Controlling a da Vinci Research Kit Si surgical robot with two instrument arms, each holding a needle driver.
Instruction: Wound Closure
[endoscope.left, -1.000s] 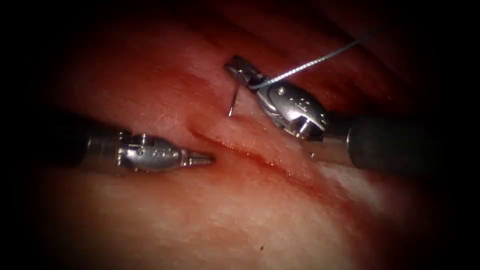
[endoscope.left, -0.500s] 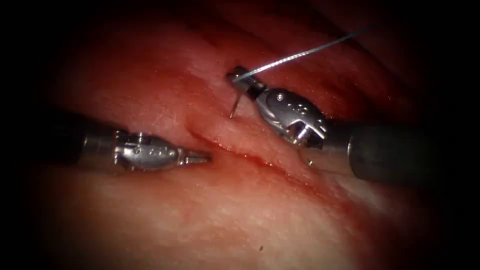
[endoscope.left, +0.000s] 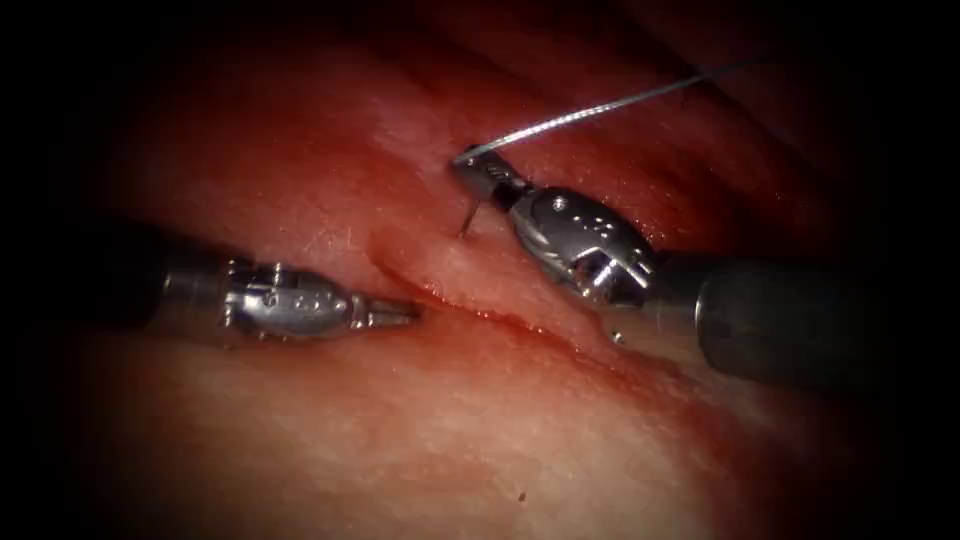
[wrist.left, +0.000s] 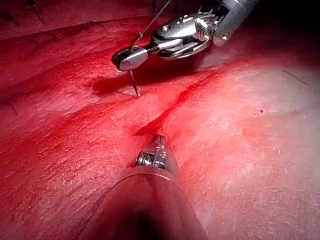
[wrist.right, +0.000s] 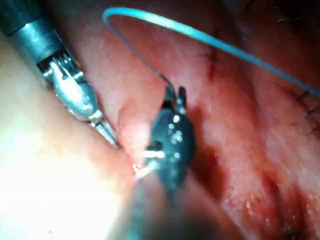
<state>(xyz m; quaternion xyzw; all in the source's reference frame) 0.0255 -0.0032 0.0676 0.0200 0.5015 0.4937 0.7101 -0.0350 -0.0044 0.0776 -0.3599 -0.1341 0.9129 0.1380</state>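
Note:
The tissue (endoscope.left: 480, 440) has a cut (endoscope.left: 500, 318) running from upper left to lower right. My right tool (endoscope.left: 478, 172) is shut on the curved needle (endoscope.left: 467, 217) near its thread end, on the right side of the cut. The needle's point touches or enters the tissue just right of the cut; in the left wrist view the needle (wrist.left: 134, 84) stands almost upright below the right tool (wrist.left: 131, 58). Thread (endoscope.left: 600, 105) runs from the jaws up to the right. My left tool (endoscope.left: 405, 313) lies shut at the cut's left edge and holds nothing.
Red fluid (endoscope.left: 560, 340) wets the cut line and the tissue around it. In the right wrist view the blue thread (wrist.right: 210, 37) arcs over the tissue, and stitched thread ends (wrist.right: 305, 97) sit beyond it.
The right tool has rolled and dropped slightly, pressing the needle lower so less of it shows above the tissue. The left tool has drawn back a little to the left.

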